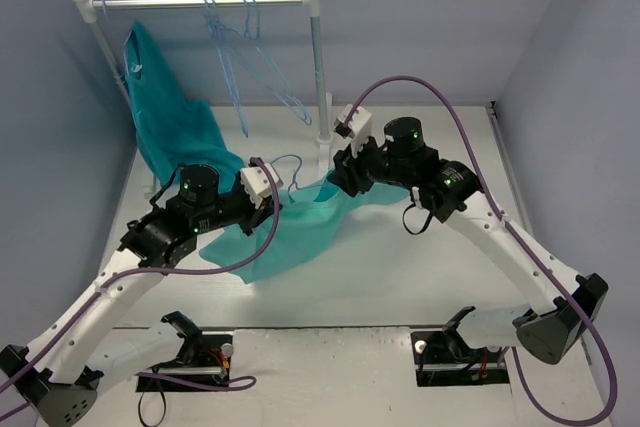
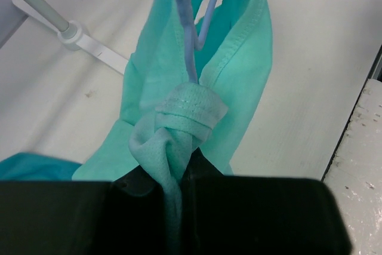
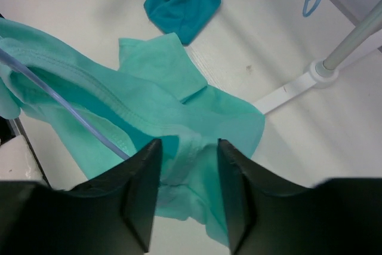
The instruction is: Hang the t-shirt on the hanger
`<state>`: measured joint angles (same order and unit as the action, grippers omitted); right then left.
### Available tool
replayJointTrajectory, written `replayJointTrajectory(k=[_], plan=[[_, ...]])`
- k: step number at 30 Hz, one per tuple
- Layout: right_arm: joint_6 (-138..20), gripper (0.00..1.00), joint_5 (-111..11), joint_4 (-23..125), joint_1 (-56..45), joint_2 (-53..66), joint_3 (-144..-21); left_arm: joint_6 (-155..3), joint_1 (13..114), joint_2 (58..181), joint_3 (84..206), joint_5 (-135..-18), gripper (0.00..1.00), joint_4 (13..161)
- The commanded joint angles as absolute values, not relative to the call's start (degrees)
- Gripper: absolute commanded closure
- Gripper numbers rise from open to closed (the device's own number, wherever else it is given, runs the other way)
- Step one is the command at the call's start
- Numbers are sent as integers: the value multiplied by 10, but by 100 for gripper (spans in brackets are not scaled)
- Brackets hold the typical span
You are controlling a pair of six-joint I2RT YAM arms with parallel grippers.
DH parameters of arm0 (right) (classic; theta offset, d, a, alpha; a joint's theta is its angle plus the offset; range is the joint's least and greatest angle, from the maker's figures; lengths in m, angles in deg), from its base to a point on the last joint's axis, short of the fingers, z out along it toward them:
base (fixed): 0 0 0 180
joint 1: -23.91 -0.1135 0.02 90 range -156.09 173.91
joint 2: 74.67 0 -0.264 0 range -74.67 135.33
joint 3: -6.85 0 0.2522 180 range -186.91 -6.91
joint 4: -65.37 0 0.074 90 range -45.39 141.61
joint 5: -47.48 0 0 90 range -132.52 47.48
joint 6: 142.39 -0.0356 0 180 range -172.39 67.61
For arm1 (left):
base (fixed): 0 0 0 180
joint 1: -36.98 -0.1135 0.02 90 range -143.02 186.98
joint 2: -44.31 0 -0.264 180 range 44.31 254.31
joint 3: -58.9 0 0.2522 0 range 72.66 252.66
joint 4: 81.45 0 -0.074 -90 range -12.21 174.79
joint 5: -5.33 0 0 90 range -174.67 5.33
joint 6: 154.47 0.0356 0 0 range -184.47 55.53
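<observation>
The left hand (image 2: 179,174) pinches a twisted bunch of the mint-green t-shirt (image 1: 300,227), which hangs above mid-bench with the pale-blue hanger (image 2: 189,46) wire threaded inside. The right hand (image 3: 188,147) hovers parted over its cloth. Beyond, a darker turquoise garment (image 1: 165,117) drapes off the clothes rail (image 1: 200,2) at the far-left corner.

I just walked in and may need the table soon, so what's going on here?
Two robot arms are working a mint t-shirt onto a pale-blue hanger. The left gripper is shut on a bunched fold of the t-shirt, where the hanger's wire runs into the cloth. The right gripper stands open over the other end, holding nothing. The t-shirt is mostly held up above the table, not on the rail.
</observation>
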<state>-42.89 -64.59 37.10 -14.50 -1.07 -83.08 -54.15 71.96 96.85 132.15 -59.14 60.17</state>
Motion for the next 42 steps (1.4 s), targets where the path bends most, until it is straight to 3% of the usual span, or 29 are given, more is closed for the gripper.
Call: replayJointTrajectory(k=[1, 4, 9, 15, 23, 27, 33, 37, 38, 42], plan=[[-428, 46, -632, 395, -149, -46, -839, -584, 718, 934, 1300, -594, 100, 723], [-433, 35, -633, 394, -145, -49, -847, -602, 718, 923, 1269, -589, 100, 769], [-432, 27, -660, 381, -118, -60, -855, -607, 717, 930, 1264, -592, 100, 774], [-376, 26, -749, 310, -36, -59, -867, -584, 712, 927, 1272, -591, 100, 744], [-270, 28, -820, 227, -37, -4, -897, -553, 708, 932, 1306, -547, 100, 695], [-247, 32, -787, 218, -54, 20, -903, -538, 708, 947, 1336, -523, 100, 665], [-226, 45, -770, 219, -59, 31, -902, -515, 708, 956, 1364, -504, 100, 626], [-223, 66, -773, 219, -72, 25, -900, -491, 708, 968, 1384, -503, 100, 594], [-222, 76, -770, 220, -74, 21, -897, -486, 708, 971, 1389, -504, 100, 588], [-206, 95, -771, 220, -81, 1, -880, -473, 701, 983, 1402, -506, 100, 575]])
